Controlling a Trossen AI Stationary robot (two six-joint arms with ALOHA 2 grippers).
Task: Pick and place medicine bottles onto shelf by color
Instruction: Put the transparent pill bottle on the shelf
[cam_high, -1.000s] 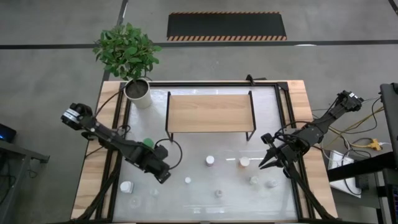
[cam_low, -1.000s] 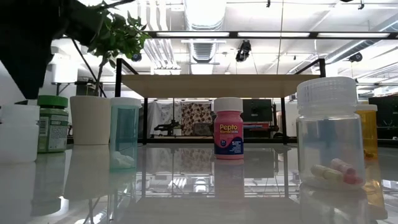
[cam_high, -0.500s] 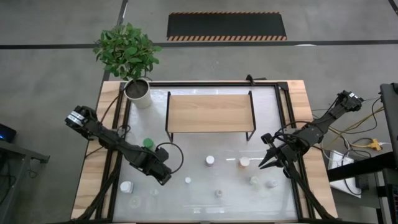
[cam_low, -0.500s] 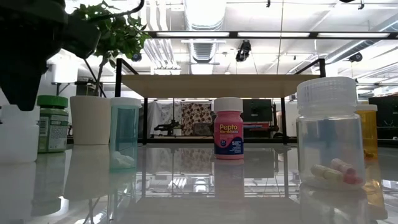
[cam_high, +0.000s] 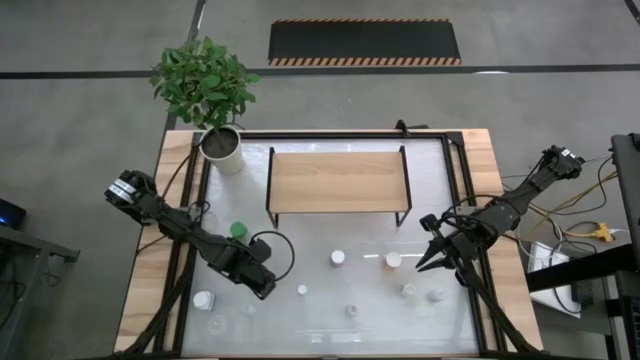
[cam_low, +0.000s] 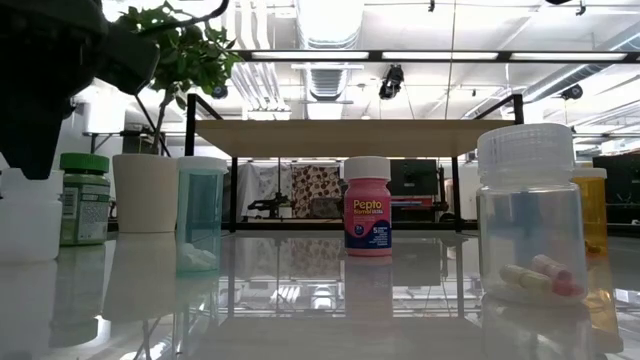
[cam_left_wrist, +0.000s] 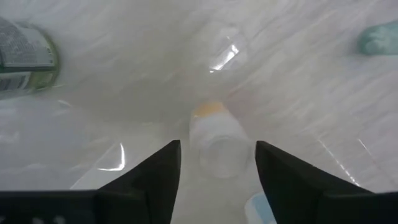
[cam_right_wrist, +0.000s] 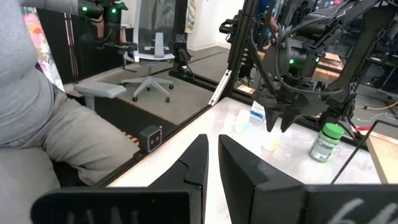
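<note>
White little bottle stands upright low in the left wrist frame's middle, between the left gripper's half-spread fingers, not touching, while the right gripper waits pinched shut at mid-right.

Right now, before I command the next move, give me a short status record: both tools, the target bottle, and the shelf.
left tool: open, fingers straddling a small clear bottle, not clamped
right tool: shut, holds nothing, waiting at the table's right side
shelf: board bare, no bottles on it
green-capped bottle: standing beside the left arm
pink bottle: upright in front of the shelf
</note>
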